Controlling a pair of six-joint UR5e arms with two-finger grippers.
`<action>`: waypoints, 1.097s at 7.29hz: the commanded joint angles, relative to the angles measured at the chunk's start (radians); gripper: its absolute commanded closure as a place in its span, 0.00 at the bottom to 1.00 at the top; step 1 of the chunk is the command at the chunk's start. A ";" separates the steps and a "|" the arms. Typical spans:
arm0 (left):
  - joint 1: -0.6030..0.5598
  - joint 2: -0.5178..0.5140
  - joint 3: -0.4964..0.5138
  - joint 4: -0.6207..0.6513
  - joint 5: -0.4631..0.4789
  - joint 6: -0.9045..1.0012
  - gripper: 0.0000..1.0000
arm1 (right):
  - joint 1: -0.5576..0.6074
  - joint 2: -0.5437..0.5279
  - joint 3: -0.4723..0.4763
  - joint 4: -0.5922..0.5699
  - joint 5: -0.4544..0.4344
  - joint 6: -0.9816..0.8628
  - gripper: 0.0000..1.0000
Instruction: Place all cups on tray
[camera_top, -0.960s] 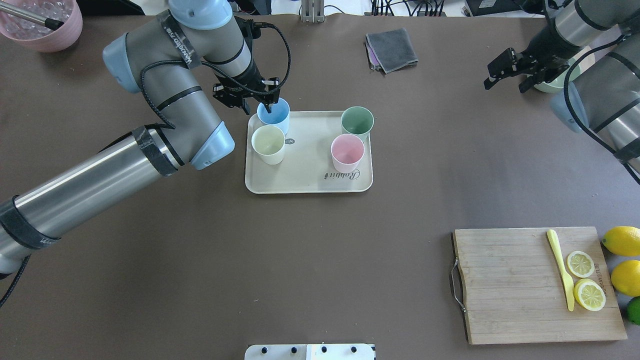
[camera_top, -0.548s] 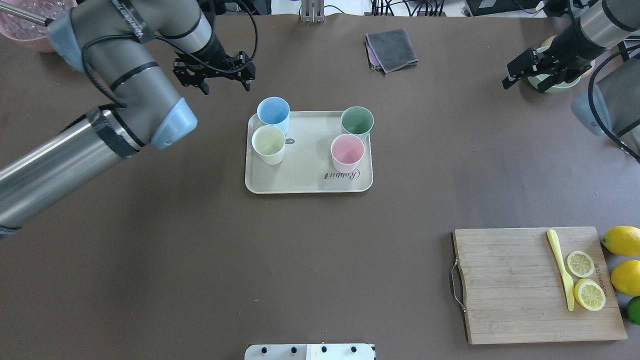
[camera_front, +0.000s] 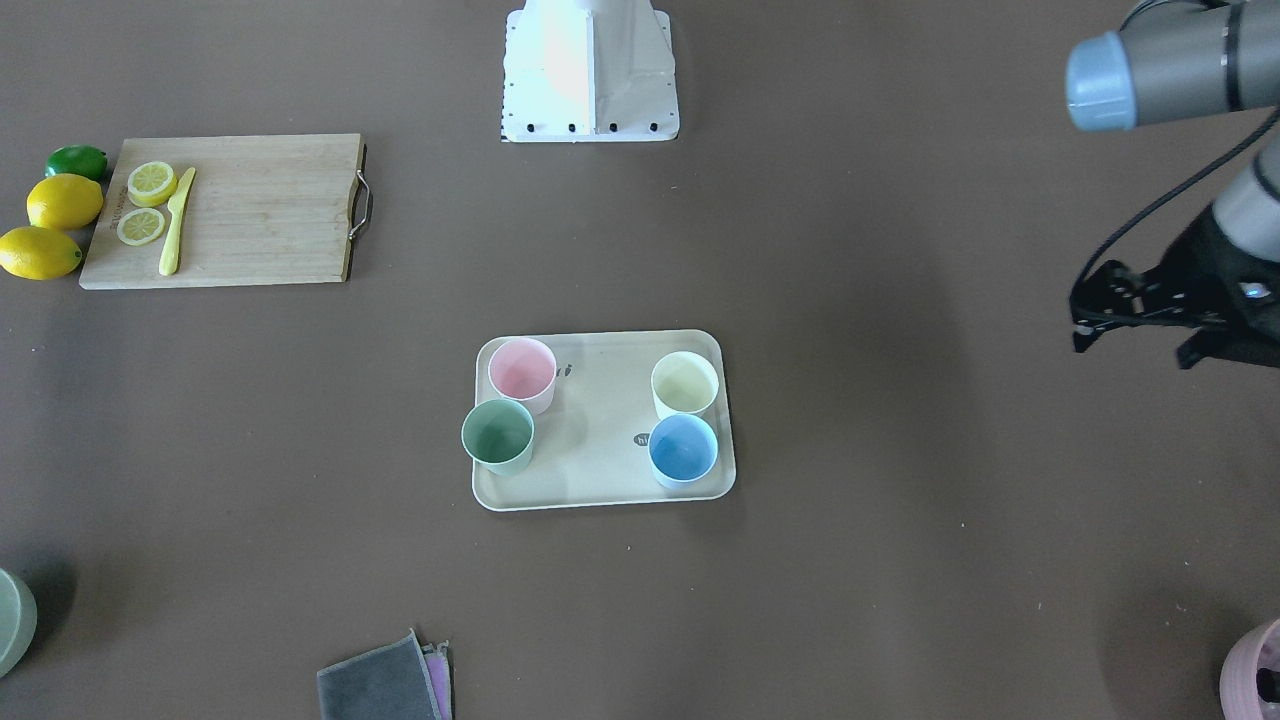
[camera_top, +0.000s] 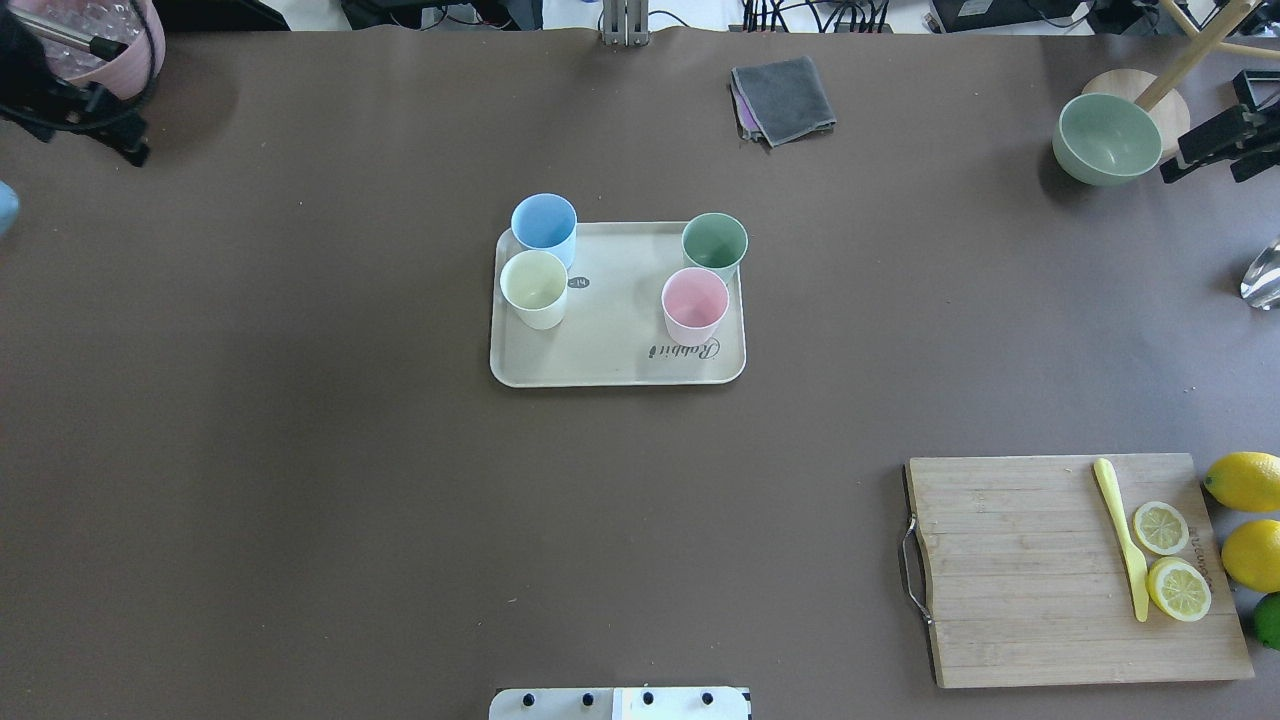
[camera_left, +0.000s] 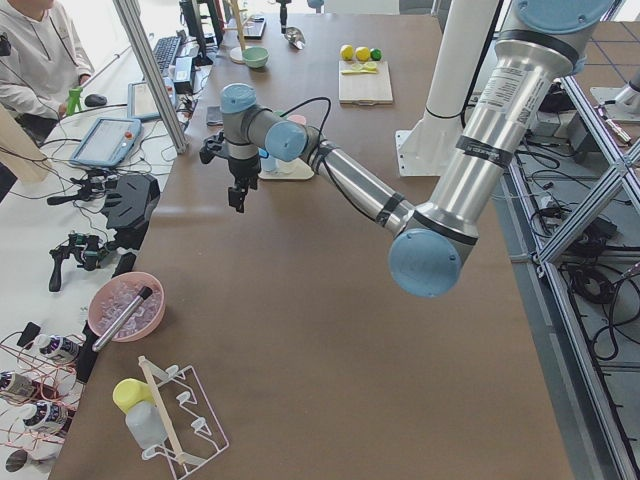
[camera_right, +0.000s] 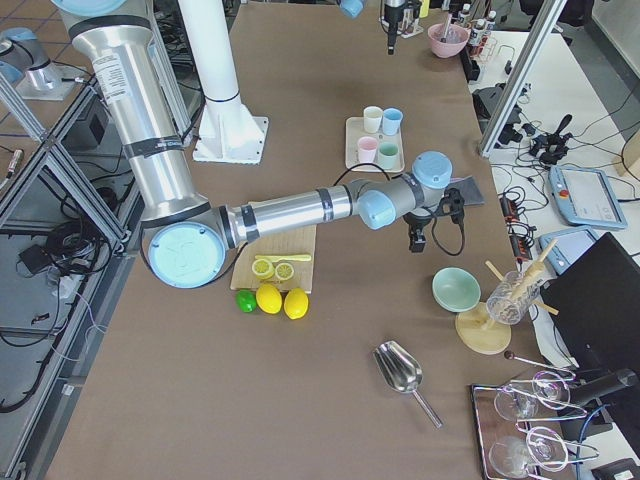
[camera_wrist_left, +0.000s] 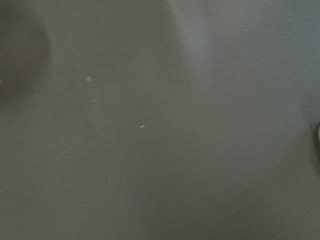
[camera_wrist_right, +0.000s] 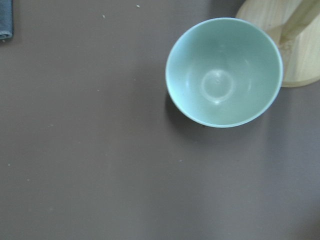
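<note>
The cream tray (camera_top: 610, 345) lies mid-table with all four cups standing upright on it: blue (camera_top: 544, 225) and cream-white (camera_top: 534, 288) at its left end, green (camera_top: 714, 243) and pink (camera_top: 694, 302) at its right end. The front-facing view shows the same tray (camera_front: 600, 470) and cups. My left gripper (camera_front: 1138, 345) is open and empty, far off to the tray's left near the table's far left corner (camera_top: 100, 130). My right gripper (camera_top: 1205, 165) is open and empty at the right edge, beside a green bowl.
A green bowl (camera_top: 1108, 138) and a wooden stand base (camera_top: 1170, 92) sit far right. A grey cloth (camera_top: 782, 98) lies behind the tray. A cutting board (camera_top: 1020, 570) with a knife and lemon slices sits front right. A pink container (camera_top: 125, 55) stands far left.
My left gripper has let go of the blue cup on the tray and drawn far back to the left. My right gripper has drawn back to the right edge.
</note>
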 joint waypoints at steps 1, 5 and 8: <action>-0.208 0.132 -0.010 0.048 -0.003 0.247 0.02 | 0.067 -0.018 0.001 -0.123 -0.015 -0.196 0.00; -0.233 0.311 -0.055 -0.013 -0.039 0.248 0.02 | 0.089 -0.040 0.032 -0.139 -0.034 -0.216 0.00; -0.227 0.315 -0.029 -0.076 -0.030 0.247 0.02 | 0.086 -0.104 0.084 -0.135 -0.103 -0.216 0.00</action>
